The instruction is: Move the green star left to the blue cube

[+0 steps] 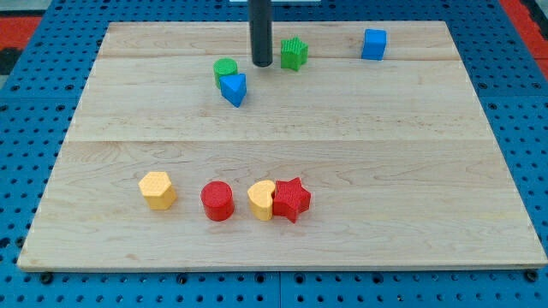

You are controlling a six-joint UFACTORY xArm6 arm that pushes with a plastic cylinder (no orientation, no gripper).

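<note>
The green star (294, 53) sits near the view's top, a little right of centre. The blue cube (373, 44) stands further to the view's right, near the top edge, apart from the star. My tip (261, 63) is just left of the green star, with a small gap between them. The dark rod rises straight up out of the view's top.
A green cylinder (225, 69) touches a blue triangular block (233, 88) left of my tip. Near the view's bottom lie a yellow hexagon (157, 190), a red cylinder (217, 201), and a yellow block (262, 200) touching a red star (291, 199). The wooden board (282, 137) rests on a blue pegboard.
</note>
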